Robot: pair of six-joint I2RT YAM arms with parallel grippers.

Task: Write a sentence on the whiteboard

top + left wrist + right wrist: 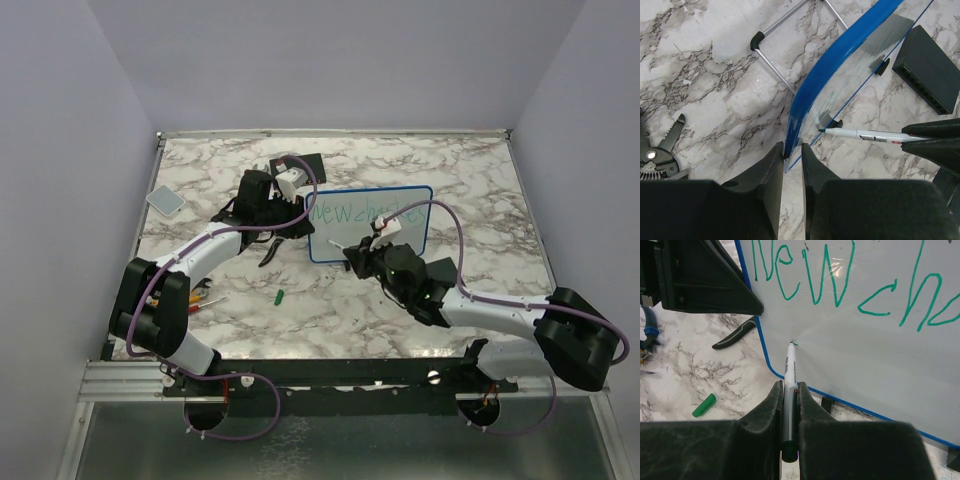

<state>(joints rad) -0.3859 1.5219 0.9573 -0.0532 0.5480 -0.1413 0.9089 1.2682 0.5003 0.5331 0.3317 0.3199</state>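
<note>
Right fingers (772, 401) clamped on a marker (790, 365), tip touching the propped whiteboard (865, 365) just below the sentence (365, 211) beginning "New ch". Left fingers (771, 175), narrowly set, pinch the board's blue left rim. Whiteboard stands midway across the counter (450, 170).

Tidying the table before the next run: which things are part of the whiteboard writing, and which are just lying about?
In use: whiteboard, green writing, marker, left gripper on the board's rim, right gripper holding the marker.
Lying about: green cap, pliers, black box, grey pad.
</note>
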